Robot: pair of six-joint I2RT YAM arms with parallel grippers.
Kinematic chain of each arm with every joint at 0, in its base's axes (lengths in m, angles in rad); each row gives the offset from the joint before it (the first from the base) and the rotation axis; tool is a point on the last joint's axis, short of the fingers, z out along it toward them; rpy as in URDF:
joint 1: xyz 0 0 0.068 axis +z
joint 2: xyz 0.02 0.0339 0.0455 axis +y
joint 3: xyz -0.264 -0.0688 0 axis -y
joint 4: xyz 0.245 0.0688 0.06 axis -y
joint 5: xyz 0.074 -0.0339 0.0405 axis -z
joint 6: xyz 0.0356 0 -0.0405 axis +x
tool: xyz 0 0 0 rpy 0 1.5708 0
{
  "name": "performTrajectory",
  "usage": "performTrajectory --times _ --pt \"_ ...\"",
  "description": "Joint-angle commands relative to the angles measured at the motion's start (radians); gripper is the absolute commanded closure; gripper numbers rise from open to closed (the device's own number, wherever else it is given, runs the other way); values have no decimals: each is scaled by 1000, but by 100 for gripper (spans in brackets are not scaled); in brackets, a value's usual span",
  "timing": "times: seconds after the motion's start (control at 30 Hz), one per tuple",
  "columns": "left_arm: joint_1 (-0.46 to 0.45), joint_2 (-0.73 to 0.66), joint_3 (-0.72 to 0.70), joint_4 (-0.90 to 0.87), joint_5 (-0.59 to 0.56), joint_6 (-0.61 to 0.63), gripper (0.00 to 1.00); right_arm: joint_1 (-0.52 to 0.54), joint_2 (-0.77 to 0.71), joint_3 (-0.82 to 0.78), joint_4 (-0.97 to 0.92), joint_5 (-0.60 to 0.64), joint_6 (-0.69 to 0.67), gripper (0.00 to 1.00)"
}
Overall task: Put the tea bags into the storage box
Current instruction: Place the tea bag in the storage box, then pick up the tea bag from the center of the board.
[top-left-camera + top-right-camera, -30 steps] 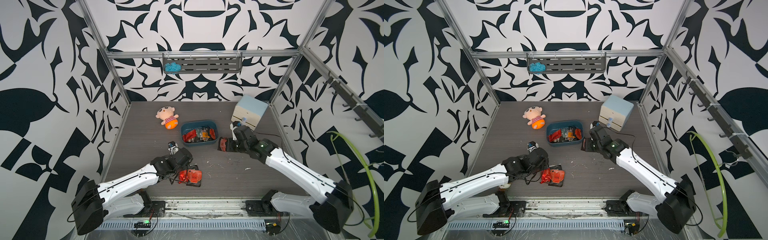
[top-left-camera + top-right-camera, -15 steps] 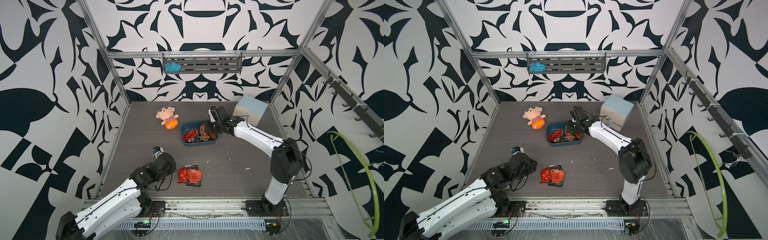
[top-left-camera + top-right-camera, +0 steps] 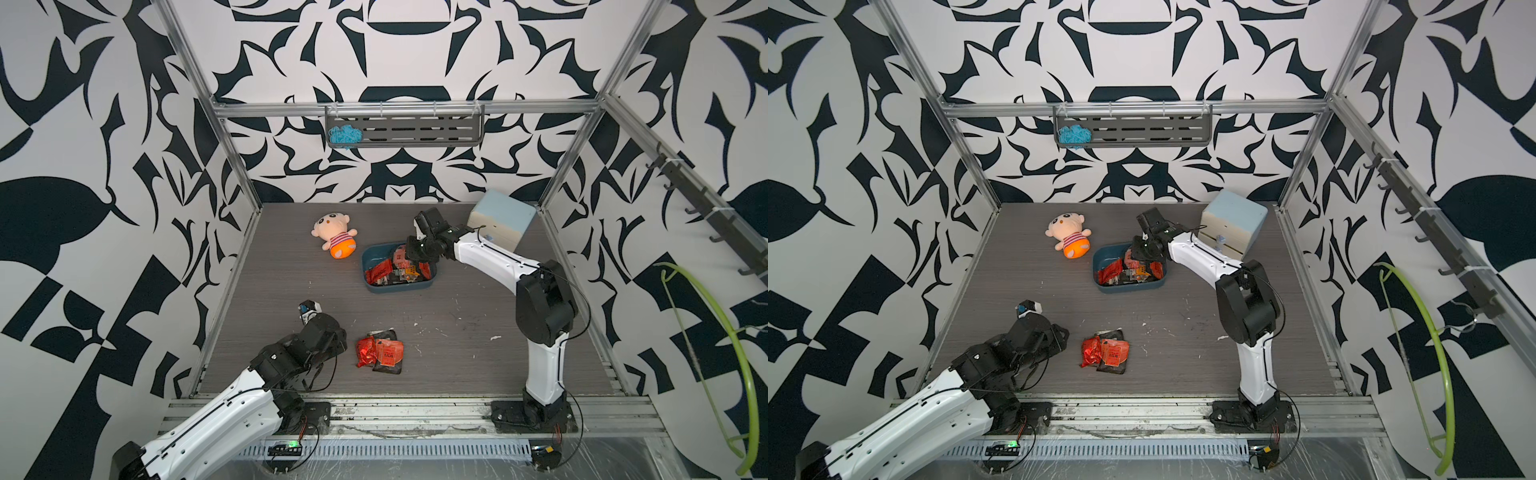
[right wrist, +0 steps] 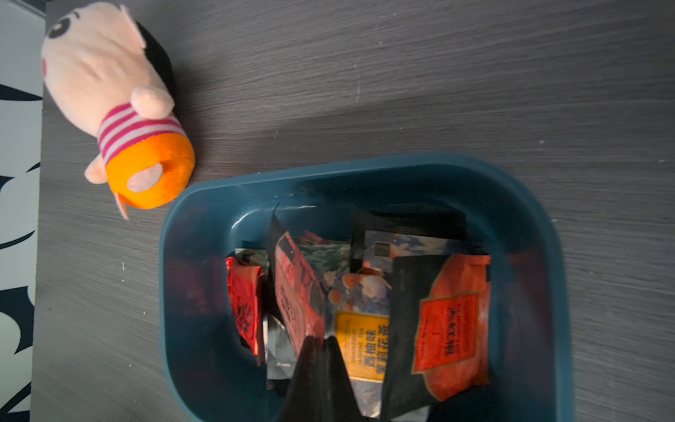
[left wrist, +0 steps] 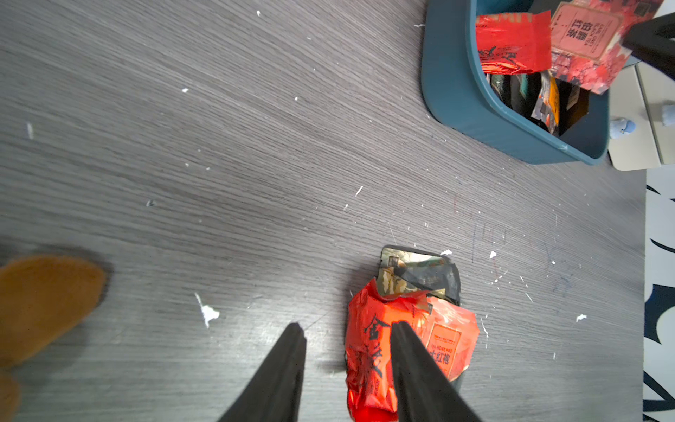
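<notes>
**As the right arm reaches the box, a heap still waits up front**

Now that the right arm has swung up from the tabletop [image 3: 457,353] beside the cream cabinet [image 3: 503,220], its right end effector [image 4: 321,341] hangs over the storage box [image 3: 399,289]. It is pressed together on the edge of a red tea bag [image 4: 296,292]. That bag dangles above the sachets [image 4: 361,339] already lying inside, so it is over the box but not yet released into it.

The left arm has gone the other way. A second ago it was down at the small heap [image 3: 380,351] near the front of the tabletop. Now it has drawn back, and the left end effector [image 5: 347,324] is spread wider and empty, with one finger poised over the heap's red foil. I can't tell whether it touches. The heap, red bags over a black one, lies where it was, well apart from the box.

To my eye, one more bag is a release away from being stored. The heap is all I can see left out. The left arm appears to have come away with nothing, so it will need a fresh try. Crinkly stacked foil could easily slip or come up two at once.
</notes>
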Motion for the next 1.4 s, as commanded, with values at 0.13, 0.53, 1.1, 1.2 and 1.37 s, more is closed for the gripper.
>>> performTrajectory --times 0.13,0.53,1.1,1.2,1.37 --pt "3 6 1 -1 69 29 56 -6 -97 -23 -65 44 -27 75" --pt "2 54 9 61 254 39 56 9 -432 -343 -41 19 -28 67" --pt "-77 63 -44 80 270 -38 51 315 -616 -859 305 -82 277 52" --pt "-109 136 -28 99 258 -41 49 379 -567 -887 361 -69 323 57" --pt "-141 267 -3 145 258 -38 47 449 -480 -930 525 -95 419 59"
